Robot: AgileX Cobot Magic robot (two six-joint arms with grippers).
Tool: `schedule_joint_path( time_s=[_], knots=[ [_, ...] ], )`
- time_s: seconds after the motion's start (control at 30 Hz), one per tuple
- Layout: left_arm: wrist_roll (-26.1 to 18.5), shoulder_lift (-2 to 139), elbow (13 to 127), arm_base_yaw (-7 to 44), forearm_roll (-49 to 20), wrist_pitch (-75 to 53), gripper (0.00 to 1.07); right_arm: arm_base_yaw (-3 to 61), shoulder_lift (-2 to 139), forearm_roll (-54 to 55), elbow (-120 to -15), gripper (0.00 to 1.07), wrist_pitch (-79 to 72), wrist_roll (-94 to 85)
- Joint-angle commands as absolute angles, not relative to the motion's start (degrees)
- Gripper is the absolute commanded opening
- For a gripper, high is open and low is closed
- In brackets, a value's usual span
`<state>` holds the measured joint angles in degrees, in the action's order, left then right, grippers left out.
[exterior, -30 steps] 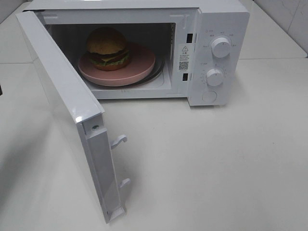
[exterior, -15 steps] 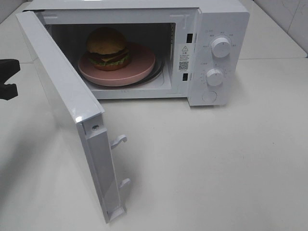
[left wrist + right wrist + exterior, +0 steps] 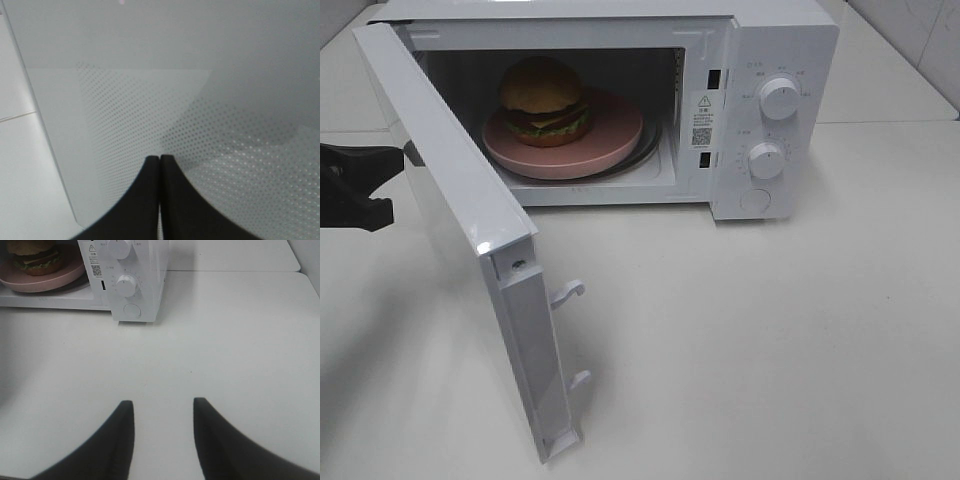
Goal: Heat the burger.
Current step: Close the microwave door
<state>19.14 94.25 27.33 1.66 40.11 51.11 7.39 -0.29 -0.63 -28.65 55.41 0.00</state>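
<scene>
Two tools: left tool [image 3: 160, 158] closed at door [image 3: 450, 190]; right tool [image 3: 162, 406] parted

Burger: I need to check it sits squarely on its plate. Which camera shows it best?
The exterior high view: the burger sits whole on the pink plate inside the open microwave. The right wrist view crops its top; the left wrist view shows only the door.

The burger [image 3: 544, 100] is sitting upright and whole, its domed golden-brown bun topping green lettuce and a dark patty. It is resting on the left part of a pink plate [image 3: 615, 135] inside the open microwave [image 3: 810, 140].
</scene>
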Motion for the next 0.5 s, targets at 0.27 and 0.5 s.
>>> schedule_joint_path(
  time_s=[0.27, 0.5],
  knots=[
    [18.96, 94.37, 27.85, 3.15, 38.22, 50.42, 0.00, 7.05, -1.72, -0.52, -28.42, 0.42, 55.12, -0.74],
    [18.91, 94.37, 27.85, 5.27, 36.50, 50.13, 0.00, 7.05, -1.72, -0.52, -28.42, 0.42, 55.12, -0.74]
  ],
)
